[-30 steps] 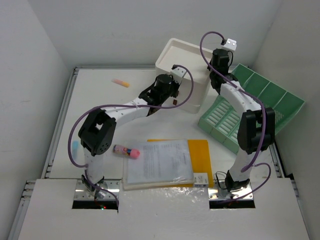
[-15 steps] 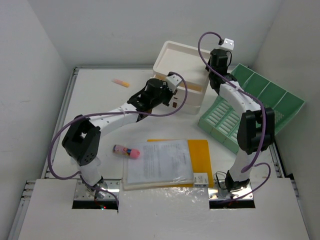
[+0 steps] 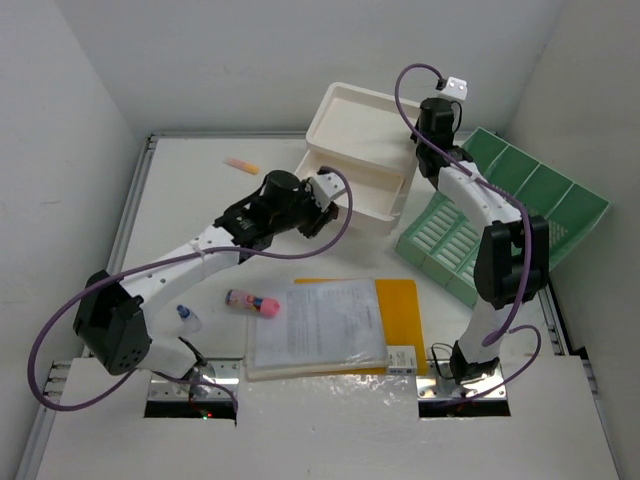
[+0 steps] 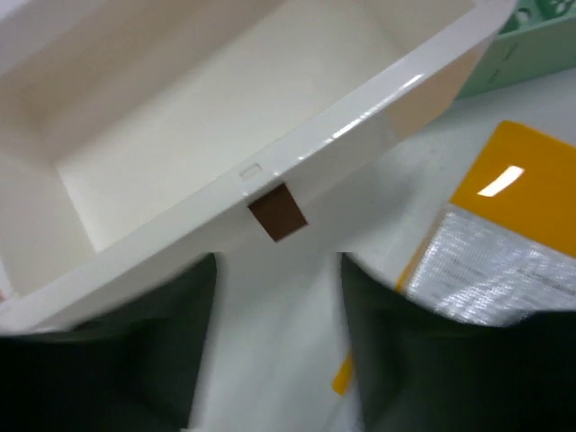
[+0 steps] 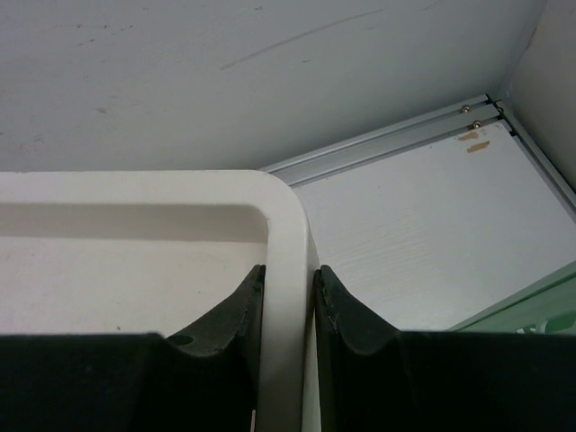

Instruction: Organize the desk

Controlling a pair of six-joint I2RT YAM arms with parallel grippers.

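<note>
The desk [image 3: 200, 190] is a white tabletop with silver rails. At its back stands a white drawer box [image 3: 365, 115]; its lower drawer [image 3: 350, 190] is pulled out and shows empty in the left wrist view [image 4: 207, 117]. A brown tab [image 4: 277, 212] sits on the drawer's front. My left gripper [image 4: 279, 297] is open just in front of that tab, apart from it, with nothing between its fingers [image 4: 153, 342]. My right gripper [image 5: 288, 279] is shut on the box's top rim [image 5: 286, 225] at its back right corner [image 3: 420, 150].
A green slotted rack [image 3: 500, 215] lies right of the box. Sleeved papers [image 3: 315, 325] on a yellow folder [image 3: 400, 310] lie near the front. A pink marker [image 3: 252, 301], an orange pen [image 3: 241, 165], a blue-capped item [image 3: 185, 315] and a small white block [image 3: 402, 358] lie around.
My left arm drew back toward the near left, sliding the drawer out of the box, and its jaws then opened off the brown tab. The right gripper kept its hold on the rim.
</note>
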